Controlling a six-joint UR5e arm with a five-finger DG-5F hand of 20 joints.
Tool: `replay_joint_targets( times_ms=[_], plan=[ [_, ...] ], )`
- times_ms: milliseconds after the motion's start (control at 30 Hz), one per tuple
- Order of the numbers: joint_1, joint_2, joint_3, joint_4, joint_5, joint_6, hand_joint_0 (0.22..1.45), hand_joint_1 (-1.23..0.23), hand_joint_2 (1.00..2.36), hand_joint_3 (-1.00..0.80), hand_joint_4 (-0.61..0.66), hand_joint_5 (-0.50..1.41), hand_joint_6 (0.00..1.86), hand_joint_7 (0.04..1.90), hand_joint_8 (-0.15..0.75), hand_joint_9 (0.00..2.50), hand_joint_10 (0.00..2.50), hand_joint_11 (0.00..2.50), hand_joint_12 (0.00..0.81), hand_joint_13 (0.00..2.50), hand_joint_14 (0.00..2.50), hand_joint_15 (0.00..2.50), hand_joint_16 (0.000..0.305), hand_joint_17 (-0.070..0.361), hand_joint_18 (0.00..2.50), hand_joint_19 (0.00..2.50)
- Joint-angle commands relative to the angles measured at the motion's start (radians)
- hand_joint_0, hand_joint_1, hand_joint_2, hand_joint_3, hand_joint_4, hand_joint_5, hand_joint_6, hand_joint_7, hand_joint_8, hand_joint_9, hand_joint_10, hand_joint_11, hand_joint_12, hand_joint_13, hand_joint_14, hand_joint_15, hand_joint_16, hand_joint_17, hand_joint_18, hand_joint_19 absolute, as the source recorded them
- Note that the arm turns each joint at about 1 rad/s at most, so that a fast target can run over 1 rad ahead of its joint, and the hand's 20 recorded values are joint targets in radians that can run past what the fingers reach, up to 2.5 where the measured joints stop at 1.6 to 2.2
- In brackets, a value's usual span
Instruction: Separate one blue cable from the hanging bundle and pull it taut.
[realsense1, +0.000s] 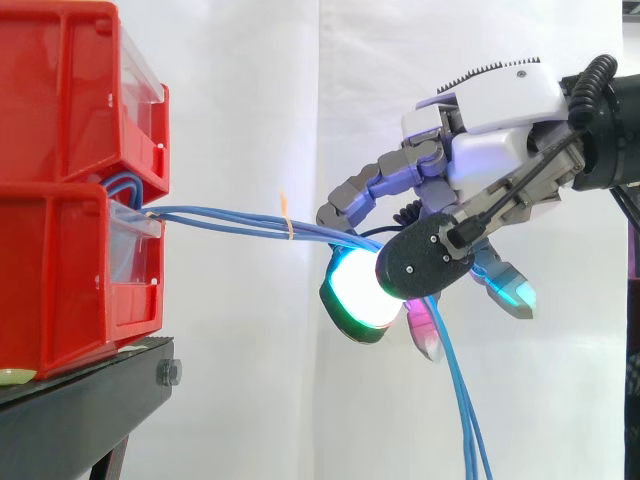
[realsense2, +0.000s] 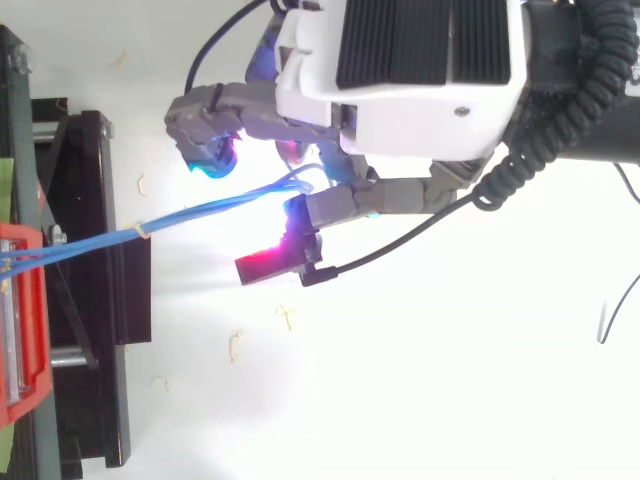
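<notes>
Several thin blue cables come out between the two red bins and stretch rightward, nearly level, to my hand. A small orange tie binds them partway along. My hand is to the right of the bins, fingers curled over the cables and one finger's glowing pad under them. Past the hand the cables drop straight down. From above, the cables run from the bin to a loop under my hand. I cannot tell whether one cable is apart from the others inside the grip.
Two red bins are stacked at the left, upper and lower, on a black stand. From above the red bin sits at the left edge with the stand beside it. A white curtain hangs behind.
</notes>
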Motion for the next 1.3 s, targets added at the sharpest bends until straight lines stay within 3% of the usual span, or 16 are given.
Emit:
replay_joint_targets(
  times_ms=[0,133,200,267,1067,1200,1267],
  plan=[
    [0.0,0.0,0.0,-0.002,0.0,0.057,0.7,-0.78,1.02,-0.16,0.01,0.14,0.5,1.32,0.102,1.85,0.01,0.26,0.221,1.18,0.01,0.39,0.045,0.102,0.65,0.51],
    [-0.004,0.0,0.0,-0.005,-0.002,0.11,0.71,-0.78,1.02,-0.17,0.01,0.14,0.5,1.32,0.106,1.86,0.01,0.26,0.219,1.17,0.01,0.39,0.045,0.102,0.65,0.51],
    [-0.005,0.0,0.0,-0.022,-0.002,0.179,0.7,-0.78,1.02,-0.16,0.01,0.14,0.5,1.32,0.106,1.86,0.01,0.26,0.22,1.18,0.01,0.39,0.045,0.102,0.65,0.5],
    [-0.005,0.0,0.0,-0.036,-0.002,0.2,0.7,-0.78,1.02,-0.17,0.02,0.14,0.5,1.32,0.107,1.86,0.01,0.27,0.222,1.17,0.01,0.39,0.045,0.102,0.65,0.51],
    [-0.005,0.0,0.0,-0.053,-0.002,0.215,0.7,-0.77,1.02,-0.25,0.02,0.14,0.5,1.33,0.102,1.86,0.01,0.28,0.218,1.18,0.01,0.4,0.044,0.099,0.66,0.52],
    [-0.005,0.0,0.002,-0.053,-0.003,0.234,0.7,-0.77,1.02,-0.25,0.03,0.14,0.5,1.32,0.104,1.86,0.01,0.28,0.216,1.18,0.01,0.4,0.044,0.099,0.66,0.52],
    [-0.005,0.001,0.0,-0.053,-0.003,0.275,0.7,-0.77,1.02,-0.25,0.03,0.14,0.5,1.33,0.109,1.87,0.01,0.27,0.217,1.18,0.02,0.4,0.044,0.099,0.66,0.52]
  ],
)
